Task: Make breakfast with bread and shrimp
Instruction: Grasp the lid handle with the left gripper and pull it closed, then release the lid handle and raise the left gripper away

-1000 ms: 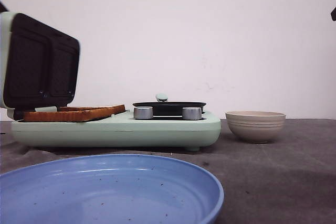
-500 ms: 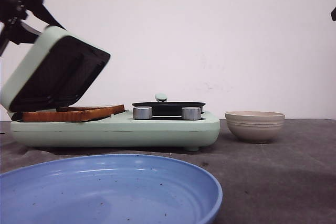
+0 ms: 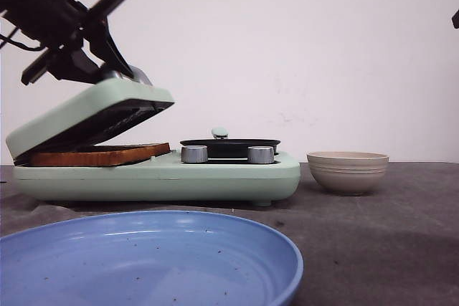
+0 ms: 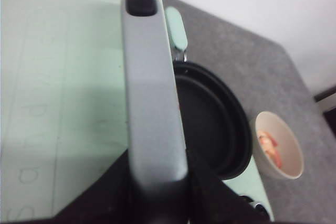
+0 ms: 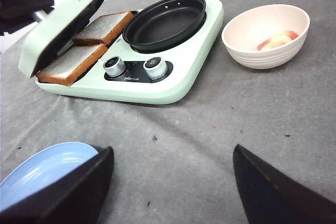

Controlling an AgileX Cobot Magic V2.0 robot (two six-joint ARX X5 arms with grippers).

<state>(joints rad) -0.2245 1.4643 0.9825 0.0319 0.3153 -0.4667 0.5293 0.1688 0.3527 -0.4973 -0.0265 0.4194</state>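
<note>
Left pincer [image 3: 107, 41] on lid handle [image 4: 152, 93] | bread [image 3: 97, 154] below (lid half-lowered)

The front camera sits low at desk [image 3: 373, 249] height, facing the wall, with the blue plate [image 3: 147, 259] nearest its lens. The left wrist camera looks steeply down, very close over the green lid [image 4: 58, 103] and grey handle [image 4: 152, 93] ahead of its jaws. The right wrist camera looks from farther off, past its spread jaws. All three share the pan [image 5: 164, 20] and bowl [image 5: 265, 35].
</note>
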